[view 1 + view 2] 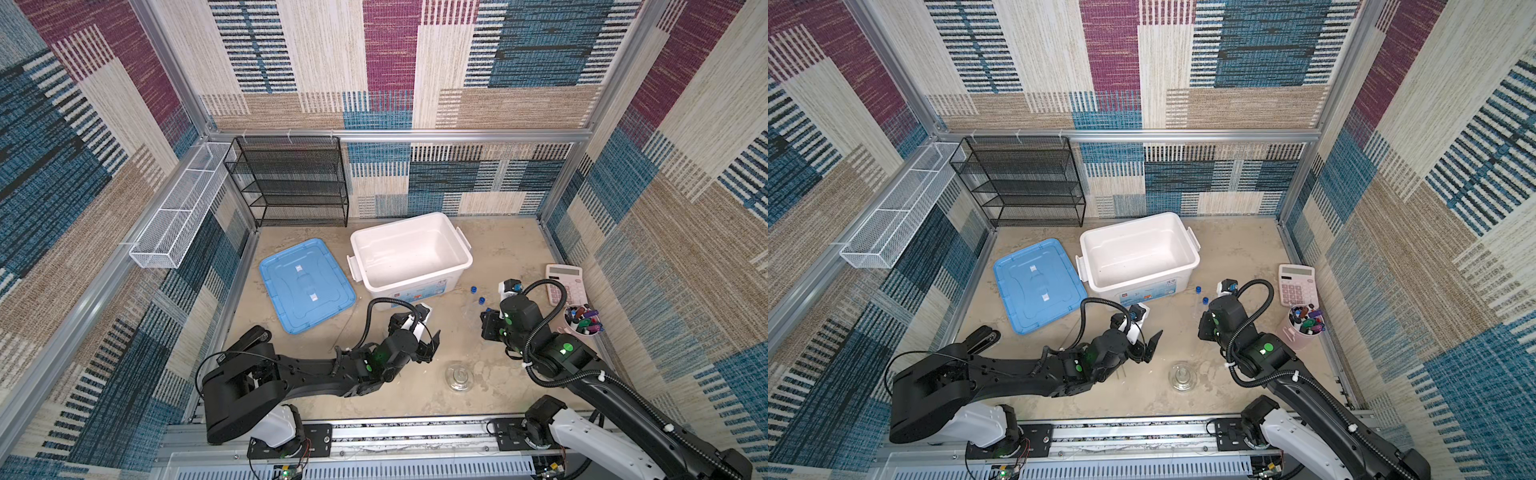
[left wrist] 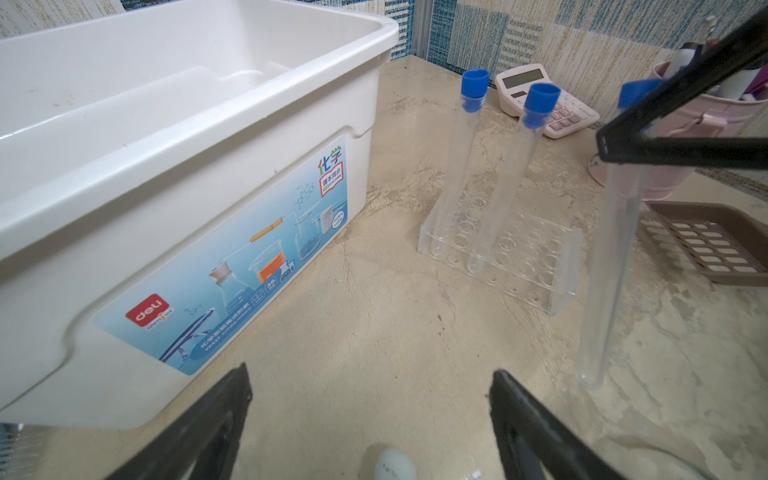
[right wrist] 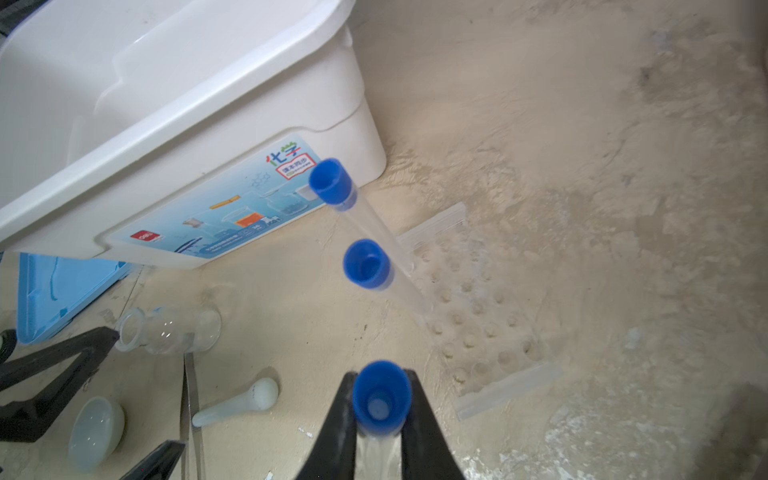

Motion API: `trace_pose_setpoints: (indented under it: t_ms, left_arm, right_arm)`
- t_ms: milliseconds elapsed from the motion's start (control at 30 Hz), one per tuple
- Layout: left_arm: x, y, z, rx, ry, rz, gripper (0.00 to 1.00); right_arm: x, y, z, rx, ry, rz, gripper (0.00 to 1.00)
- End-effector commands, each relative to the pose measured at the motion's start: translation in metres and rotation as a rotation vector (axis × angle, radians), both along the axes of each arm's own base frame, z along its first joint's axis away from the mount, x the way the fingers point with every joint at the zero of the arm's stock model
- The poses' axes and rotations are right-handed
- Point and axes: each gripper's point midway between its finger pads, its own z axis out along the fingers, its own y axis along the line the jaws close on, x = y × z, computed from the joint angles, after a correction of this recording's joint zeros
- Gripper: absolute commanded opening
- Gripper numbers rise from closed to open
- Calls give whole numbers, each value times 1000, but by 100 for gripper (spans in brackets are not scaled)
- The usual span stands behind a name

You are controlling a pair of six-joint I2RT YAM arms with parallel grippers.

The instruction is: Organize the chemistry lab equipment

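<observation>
Two tubes (image 3: 365, 264) stand in the welled tray (image 3: 478, 316). Our right gripper (image 3: 380, 374) clamps the third tube (image 2: 611, 270) nearly upright beside it; our left gripper (image 2: 370, 372) is open and empty

I count three blue-capped tubes (image 3: 367, 264): one pinched between my right fingers (image 3: 420, 428) and two standing just ahead of them in the single welled tray (image 3: 478, 320). Around my left fingers (image 3: 62, 357) lie one white bowl (image 3: 95, 432), one pestle (image 3: 237, 403), one pair of tweezers (image 3: 189, 399) and one glass flask (image 3: 170, 330). Beyond those fingers I see one white bin (image 2: 208, 187) and one blue lid (image 1: 305, 286). The glass dishes (image 1: 458, 376) sit stacked, and I cannot tell how many. There is one calculator (image 1: 565, 286) and one pink cup (image 1: 1296, 340), its markers too crowded to count.
</observation>
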Motion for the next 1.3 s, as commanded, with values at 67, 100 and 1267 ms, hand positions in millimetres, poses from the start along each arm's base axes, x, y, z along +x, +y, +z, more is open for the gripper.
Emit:
trace_pose_setpoints:
  t_ms: [67, 100, 1267]
  left_arm:
    - [1, 1, 0, -11, 6, 15, 92]
    - [2, 1, 0, -10, 6, 17, 92]
    - [2, 2, -13, 23, 30, 29, 92]
  right_arm:
    - [7, -22, 10, -57, -57, -118, 10]
    - [7, -25, 10, -68, -62, -129, 10]
    - [23, -33, 13, -124, -288, -209, 9]
